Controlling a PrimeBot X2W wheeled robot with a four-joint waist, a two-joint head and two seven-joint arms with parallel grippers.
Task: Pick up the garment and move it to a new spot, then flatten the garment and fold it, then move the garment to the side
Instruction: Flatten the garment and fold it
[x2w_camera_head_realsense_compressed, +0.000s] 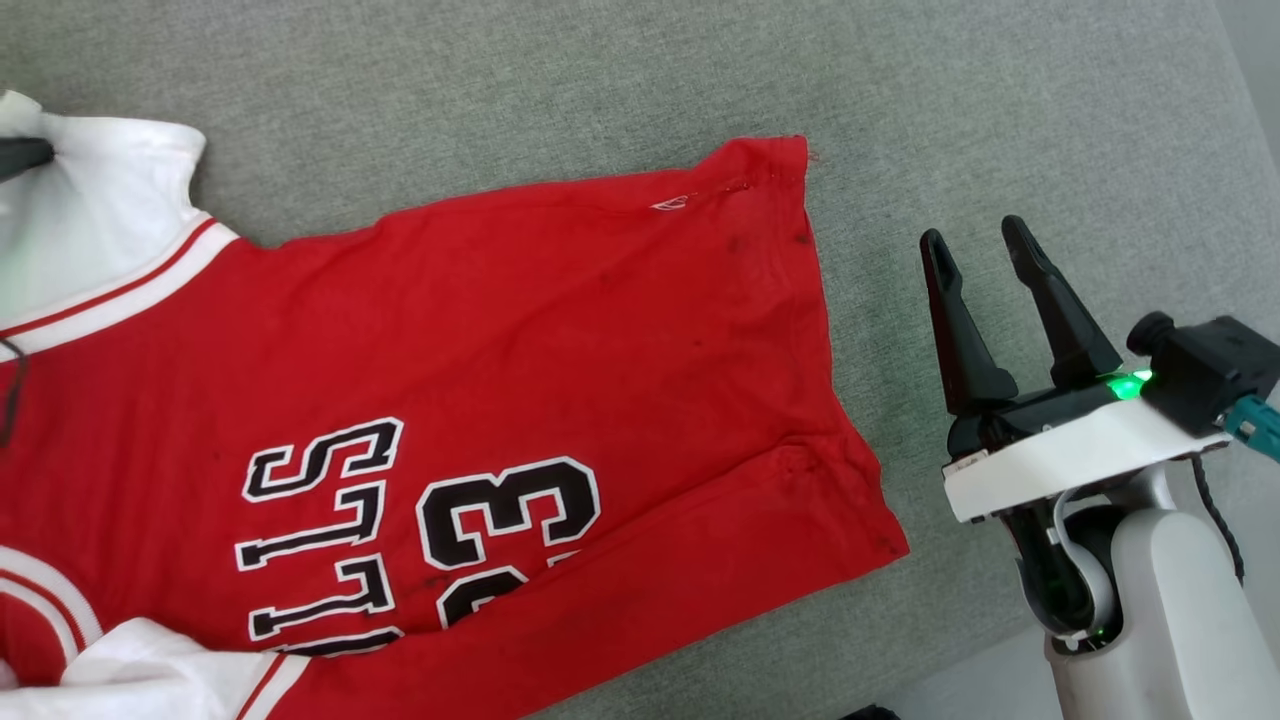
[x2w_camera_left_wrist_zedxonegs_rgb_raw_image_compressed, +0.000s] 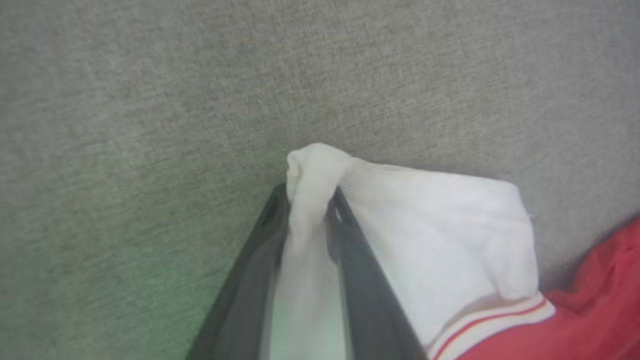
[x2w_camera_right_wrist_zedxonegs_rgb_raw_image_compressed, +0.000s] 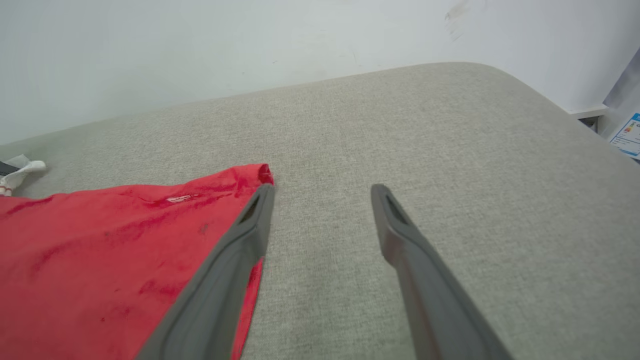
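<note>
- The left gripper (x2w_camera_left_wrist_zedxonegs_rgb_raw_image_compressed: 310, 197) is pinching a bunched fold of the white sleeve (x2w_camera_left_wrist_zedxonegs_rgb_raw_image_compressed: 450, 240) in its jaws, with the fabric squeezed between the two dark fingers (x2w_camera_left_wrist_zedxonegs_rgb_raw_image_compressed: 365, 280) and poking out past their tips
- The right gripper (x2w_camera_head_realsense_compressed: 975, 240) is holding its jaws spread wide with nothing between them but bare grey cushion (x2w_camera_head_realsense_compressed: 600, 80)
- In the right wrist view one of the right gripper's fingers (x2w_camera_right_wrist_zedxonegs_rgb_raw_image_compressed: 230, 265) is crossing the line of the red hem (x2w_camera_right_wrist_zedxonegs_rgb_raw_image_compressed: 260, 175), though whether it is touching the cloth cannot be told
- The garment (x2w_camera_head_realsense_compressed: 500, 350) is lying spread on the cushion, mostly flat, with a crease near the hem (x2w_camera_head_realsense_compressed: 830, 350) and the near sleeve crumpled at the bottom edge of the head view
- Its long axis is running across the head view: collar and sleeves are pointing to the robot's left, where the left gripper is already gripping, and the hem is facing the right gripper
- The black lettering (x2w_camera_head_realsense_compressed: 320, 530) is reading sideways, which fits that lie
- The garment is sitting to the left of the open right jaws, just beside them, so the right arm is the nearer one for the hem
- The coming move probably depends on the right jaws reaching left onto a hem corner, so that both ends are held and the cloth can be lifted or drawn taut along its length
- The fabric is looking thin and soft, so a one-ended pull would likely be dragging and wrinkling it rather than shifting it whole
</note>
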